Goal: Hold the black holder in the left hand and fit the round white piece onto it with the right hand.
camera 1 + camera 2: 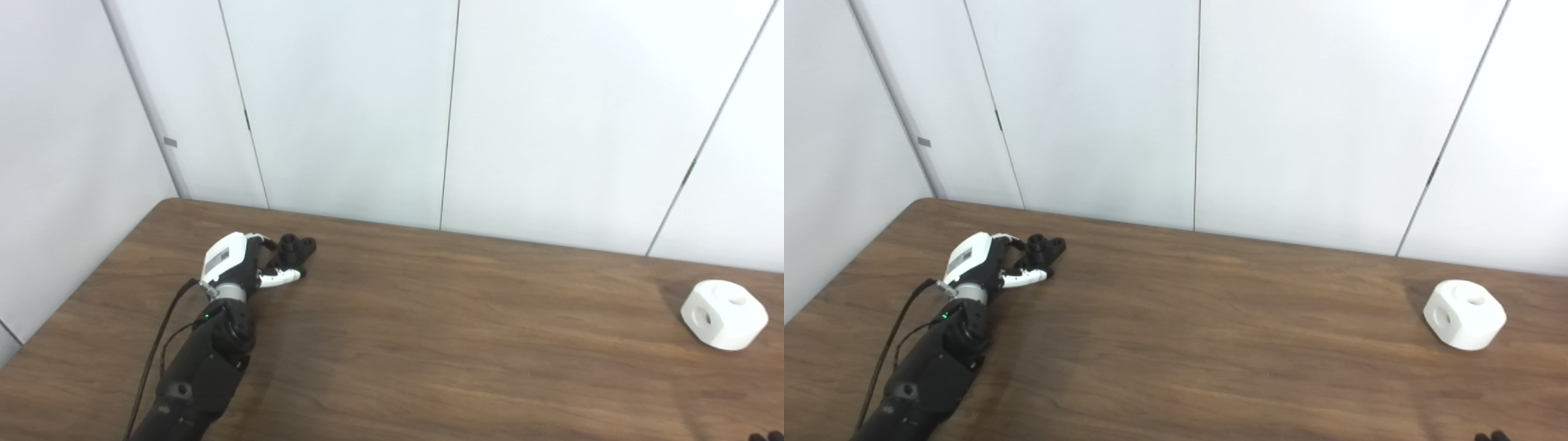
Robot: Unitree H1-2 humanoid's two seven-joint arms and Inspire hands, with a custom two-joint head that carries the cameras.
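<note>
Left robot hand: left of frame, fingers curling round the black holder on the desk; we should seat the grip before lifting.
White piece: far right, untouched.
Right robot hand: fingertips only at the lower right corner; we cannot tell its state.

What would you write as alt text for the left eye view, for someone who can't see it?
A robot's left hand reaches across a brown wooden table to a small black holder at the far left, fingers around it. A round white piece with holes sits alone at the far right; only the right hand's dark fingertips show, bottom right.
</note>
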